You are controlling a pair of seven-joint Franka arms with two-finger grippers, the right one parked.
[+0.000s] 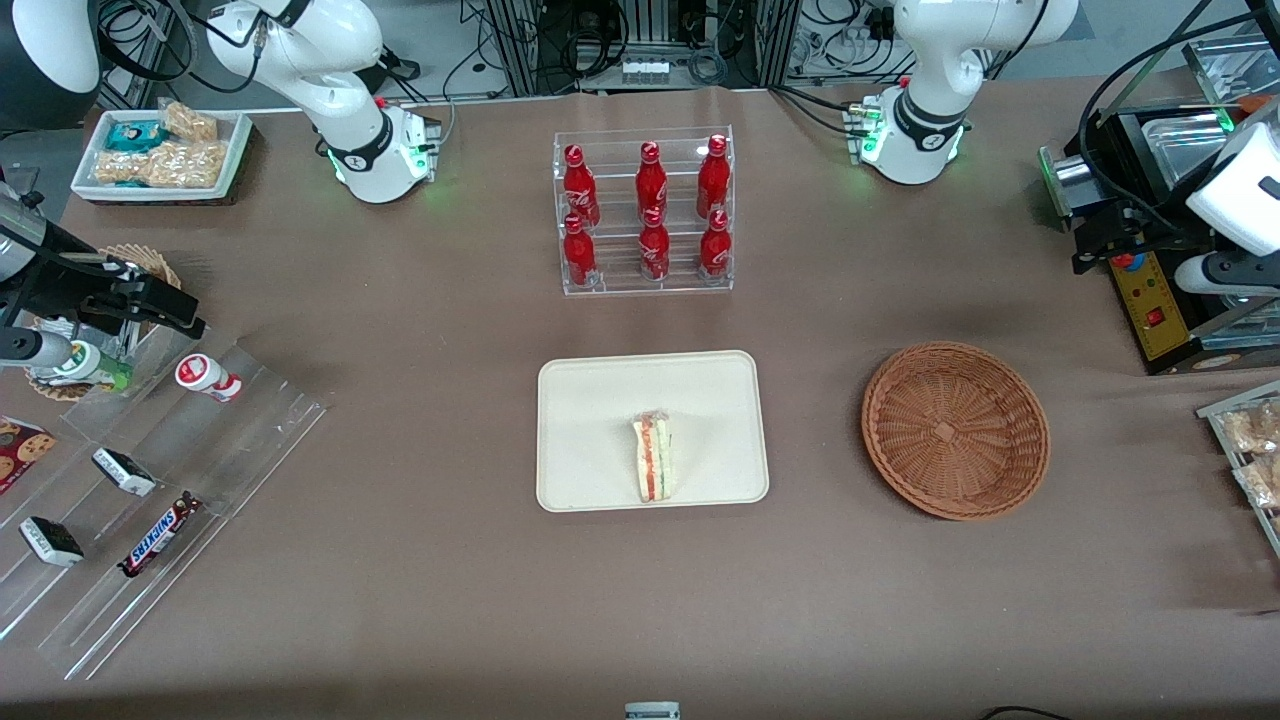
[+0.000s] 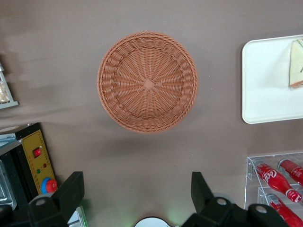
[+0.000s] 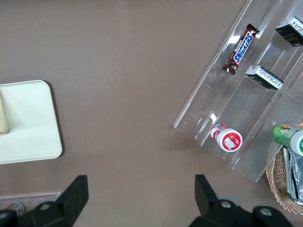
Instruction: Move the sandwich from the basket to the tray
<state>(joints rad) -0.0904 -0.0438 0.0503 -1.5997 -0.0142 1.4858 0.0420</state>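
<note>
While the brown table point(image 1: 420, 560) spreads wide under everything, the clear acrylic rack point(image 1: 644, 212) of red bottles point(image 1: 651, 180) stands near the edge where the arm bases are mounted, farther from the front camera than the tray. Next in size, the tray point(image 1: 600, 400) lies flat at the table's middle, and the basket point(image 1: 955, 430) sits beside it toward the working arm's end, well apart from it, with bare table between them. No item lies in the basket; its woven floor shows whole in the wrist view point(image 2: 147, 82). A stepped clear display point(image 1: 150, 500) toward the parked arm's end carries a Snickers bar point(image 1: 158, 535) and small dark packets point(image 1: 123, 471). On the tray, the sandwich point(image 1: 654, 459) rests near the edge closest to the front camera, its red, orange and green filling edge turned upward; in the wrist view only a corner of it shows point(image 2: 296, 64).

Raised high above the table at the working arm's end, the gripper point(image 2: 137, 196) hangs with its two fingers point(image 2: 71, 191) spread wide, holding nothing, looking down on the basket.
</note>
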